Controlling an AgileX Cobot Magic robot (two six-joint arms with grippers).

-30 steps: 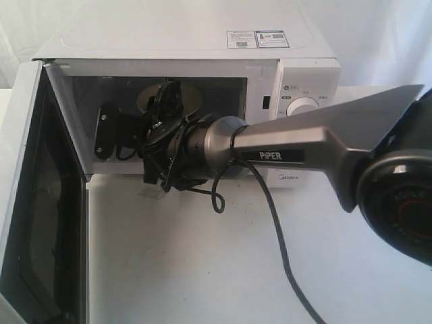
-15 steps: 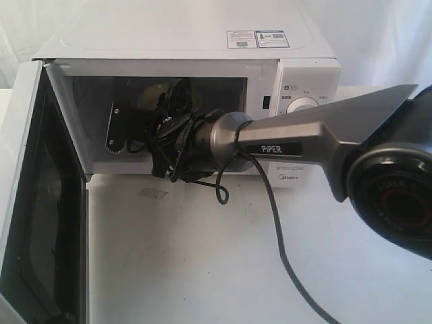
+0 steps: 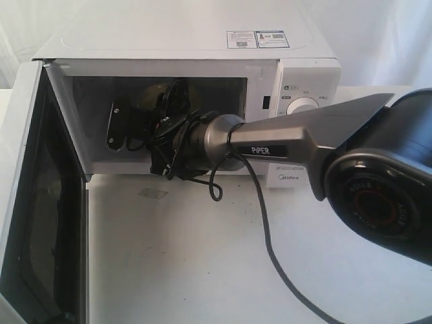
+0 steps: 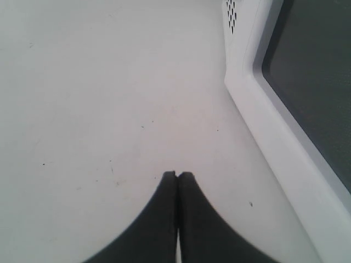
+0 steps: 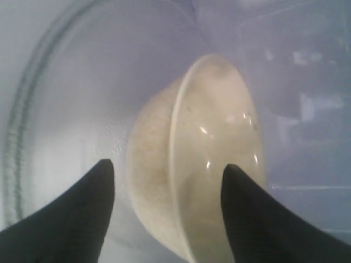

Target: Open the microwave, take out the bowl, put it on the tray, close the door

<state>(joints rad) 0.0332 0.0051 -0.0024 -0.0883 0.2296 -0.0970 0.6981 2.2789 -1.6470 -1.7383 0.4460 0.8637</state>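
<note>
The white microwave (image 3: 202, 34) stands at the back with its door (image 3: 27, 202) swung wide open to the left. My right arm reaches into the cavity, and the right gripper (image 3: 138, 116) hides most of the cream bowl (image 3: 148, 96). In the right wrist view the bowl (image 5: 208, 148) sits on the glass turntable (image 5: 55, 109). The right gripper (image 5: 167, 164) is open astride the bowl's rim, one finger outside its wall and one over its inside. The left gripper (image 4: 177, 174) is shut and empty over the white table, beside the door (image 4: 258, 115). No tray is in view.
The right arm's grey forearm (image 3: 304, 138) and large black joint (image 3: 378, 196) fill the right of the exterior view. A black cable (image 3: 270, 250) hangs from the arm down across the white table (image 3: 189, 256). The open door blocks the left side.
The right gripper has gone a little deeper into the cavity toward the bowl. The arm's black joint has swung left and nearer the camera.
</note>
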